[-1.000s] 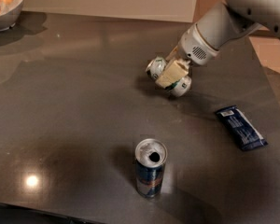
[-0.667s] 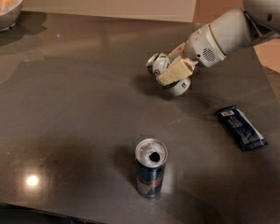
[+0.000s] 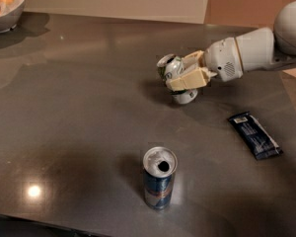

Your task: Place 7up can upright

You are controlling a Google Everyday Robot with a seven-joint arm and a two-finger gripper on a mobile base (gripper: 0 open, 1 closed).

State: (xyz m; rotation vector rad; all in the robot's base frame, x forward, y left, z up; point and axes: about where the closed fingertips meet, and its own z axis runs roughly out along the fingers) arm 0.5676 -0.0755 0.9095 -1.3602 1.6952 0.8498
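End effector (image 3: 184,71) clamped around 7up can (image 3: 170,65), can tilted, lower end near dark table (image 3: 89,112)

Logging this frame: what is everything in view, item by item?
7up can: one, silvery-white with green, held tilted, right of table centre.
slim can: one, blue and silver, upright, opened, near the front edge.
snack bar: one, dark blue wrapper, flat at the right.
bowl: one, grey, far-left corner, holding orange-yellow round food.
table: one, dark grey.
arm: one, white, reaching in from the right.
end effector: one, cream fingers, shut on the 7up can.
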